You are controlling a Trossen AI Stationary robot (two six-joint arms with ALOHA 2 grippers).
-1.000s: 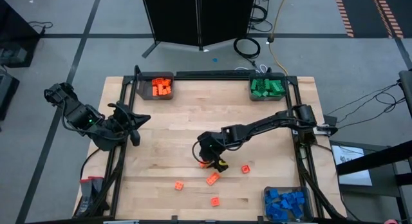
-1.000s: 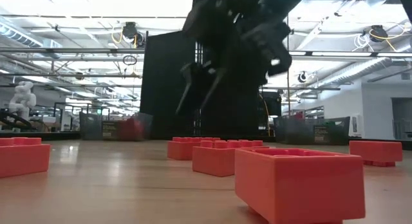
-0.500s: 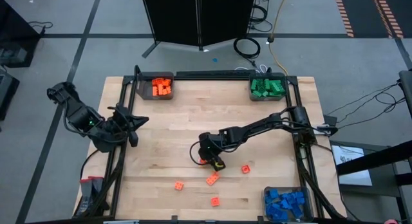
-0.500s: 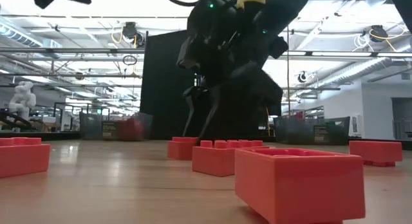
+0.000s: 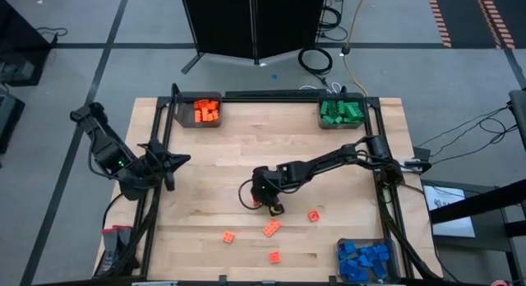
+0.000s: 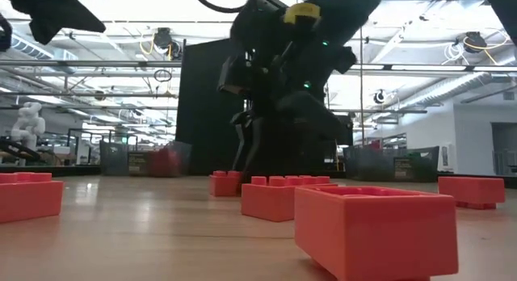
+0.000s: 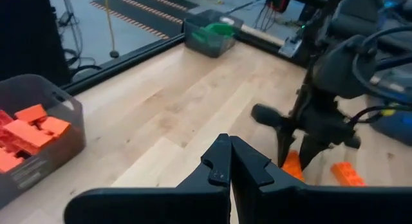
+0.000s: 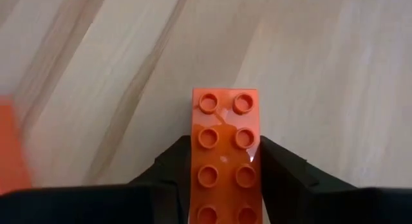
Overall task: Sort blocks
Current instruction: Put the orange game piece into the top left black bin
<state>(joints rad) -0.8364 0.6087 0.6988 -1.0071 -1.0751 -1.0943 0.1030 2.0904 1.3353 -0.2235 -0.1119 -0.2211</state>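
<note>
On the table (image 5: pixel 214 167), five loose orange blocks: four free, one oblong block (image 8: pixel 226 153) clamped by the right end effector (image 5: pixel 269 202).

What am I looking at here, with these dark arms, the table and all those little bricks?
Two robot arms work at a wooden table, sorting toy bricks by colour. One picture looks down from above, one looks level across the tabletop, and two come from cameras on the wrists. The right end effector has an oblong orange brick between its fingers, on the table. The left end effector waits, shut, at the table's left edge. Four orange bricks lie loose; bins hold orange bricks, green bricks and blue bricks.
</note>
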